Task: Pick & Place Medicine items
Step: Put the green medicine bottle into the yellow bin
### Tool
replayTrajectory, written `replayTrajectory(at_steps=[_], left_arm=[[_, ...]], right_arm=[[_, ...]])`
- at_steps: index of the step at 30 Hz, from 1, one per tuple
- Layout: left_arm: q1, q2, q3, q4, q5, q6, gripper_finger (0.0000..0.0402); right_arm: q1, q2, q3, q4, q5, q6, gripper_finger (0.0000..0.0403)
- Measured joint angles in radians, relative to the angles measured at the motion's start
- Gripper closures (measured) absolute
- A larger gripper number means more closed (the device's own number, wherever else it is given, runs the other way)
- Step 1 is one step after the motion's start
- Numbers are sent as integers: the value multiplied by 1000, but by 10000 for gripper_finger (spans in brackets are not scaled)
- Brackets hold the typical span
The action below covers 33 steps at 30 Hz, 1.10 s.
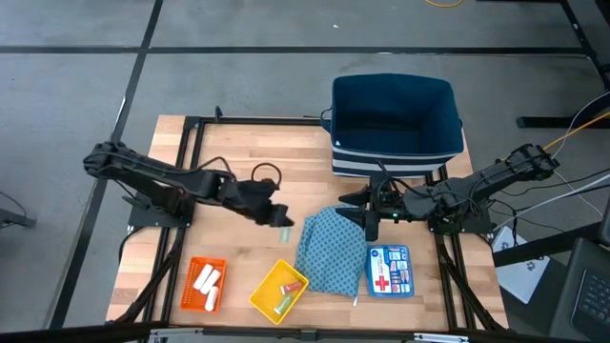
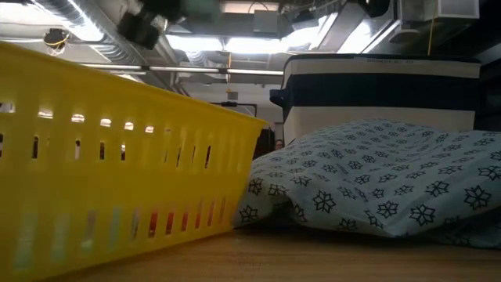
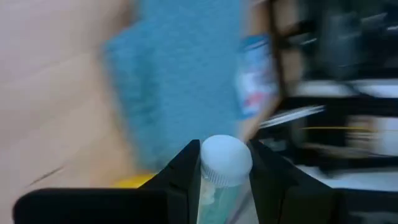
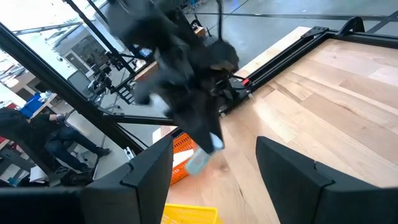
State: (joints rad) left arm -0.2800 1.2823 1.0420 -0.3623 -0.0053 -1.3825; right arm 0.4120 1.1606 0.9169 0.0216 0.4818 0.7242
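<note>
My left gripper (image 1: 278, 219) hovers over the table's middle, shut on a small light-green bottle (image 1: 286, 230) with a white cap (image 3: 225, 163). It stands just left of the blue patterned cloth (image 1: 332, 250). In the right wrist view the bottle (image 4: 200, 162) hangs under that arm, above the wood. My right gripper (image 1: 368, 217) is open (image 4: 214, 177) over the cloth's far right corner and touches nothing. A yellow basket (image 1: 279, 290) holds a pinkish-red stick (image 1: 290, 285) and a pale piece. An orange basket (image 1: 205, 284) holds white tubes (image 1: 207, 282). My left gripper pinches the light-green bottle between its two fingers (image 3: 186, 171), on the body just below the white cap. The cap end (image 3: 225, 158) sticks out past the fingertips. The bottle is lifted clear of the table and slants down toward the table's near edge.
A blue fabric bin (image 1: 396, 119) with a striped wall stands at the far edge. A blue and white first-aid pouch (image 1: 389, 270) lies right of the cloth. In the low view the yellow basket (image 2: 117, 157) and the cloth (image 2: 376, 180) fill the near table. Bare wood lies left of the orange basket.
</note>
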Motion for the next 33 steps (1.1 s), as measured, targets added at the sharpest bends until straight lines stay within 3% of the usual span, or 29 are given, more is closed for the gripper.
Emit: replayTrajectory(at_steps=[5,17,28,33], left_arm=[[-49,41,1,221,-32,22,311],[-215,287,0,427,28,98,309],[-308,409,0,293,30,132,307],[-308,432,0,285,96,85,275]], right_arm=[[0,0,0,0,0,0,172],[0,0,0,-9,-5,24,172],[0,0,0,-52,-53,27,172],[0,0,0,-52,-53,34,172]])
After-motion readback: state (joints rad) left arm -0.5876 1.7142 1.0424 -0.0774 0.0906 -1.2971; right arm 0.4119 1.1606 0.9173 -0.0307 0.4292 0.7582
